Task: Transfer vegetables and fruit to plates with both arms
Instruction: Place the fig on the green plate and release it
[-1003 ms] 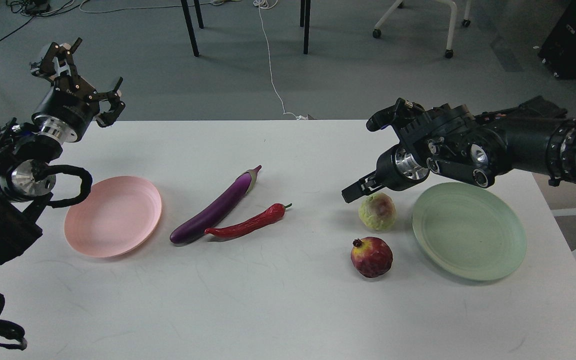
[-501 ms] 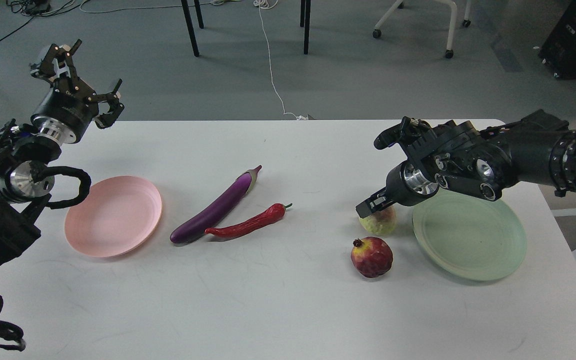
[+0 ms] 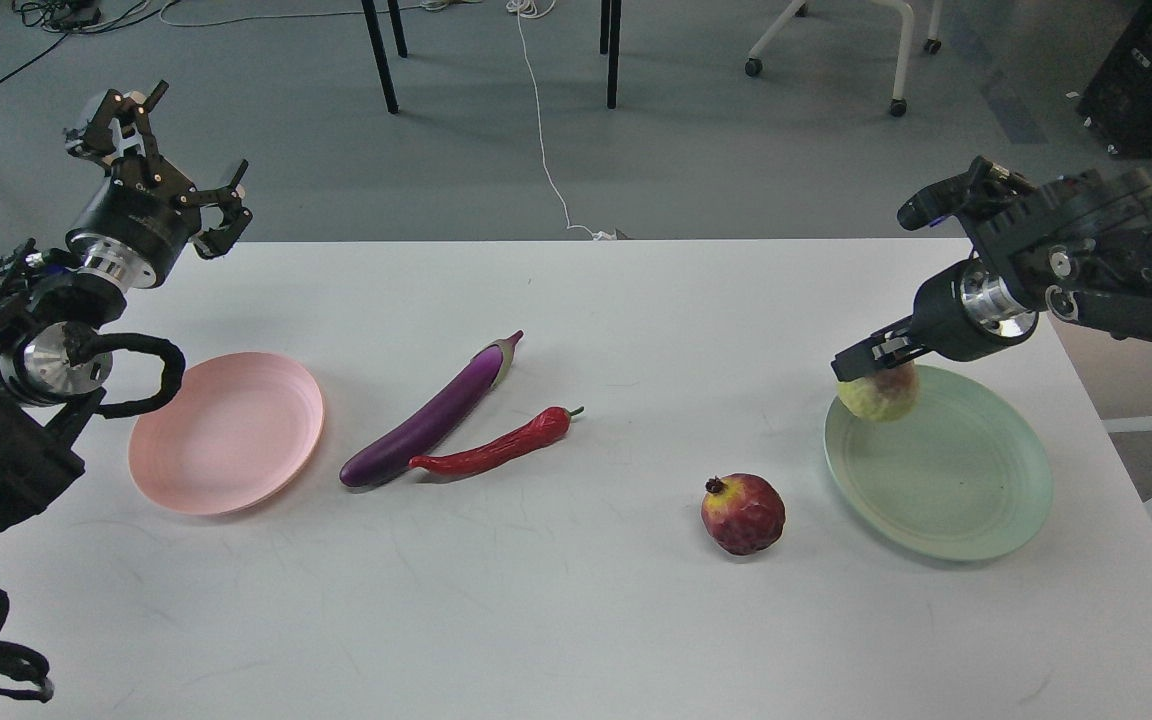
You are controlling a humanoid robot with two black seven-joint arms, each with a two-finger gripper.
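Observation:
My right gripper point(image 3: 871, 362) is shut on the bumpy yellow-green fruit point(image 3: 878, 396) and holds it above the far left rim of the mint green plate point(image 3: 946, 480). The dark red pomegranate point(image 3: 743, 514) sits on the table left of that plate. The purple eggplant point(image 3: 433, 412) and the red chili pepper point(image 3: 496, 450) lie side by side mid-table. The pink plate point(image 3: 221, 432) is at the left, with nothing on it. My left gripper point(image 3: 171, 155) is open and raised above the table's far left corner, away from everything.
The white table point(image 3: 576, 620) ends close to the right of the green plate. Chair and table legs point(image 3: 381, 55) and cables stand on the floor beyond the far edge. My left arm's cables hang at the lower left.
My right gripper closed on the yellow-green fruit, lifted it off the table and carried it right, over the green plate's rim. The left arm barely moved.

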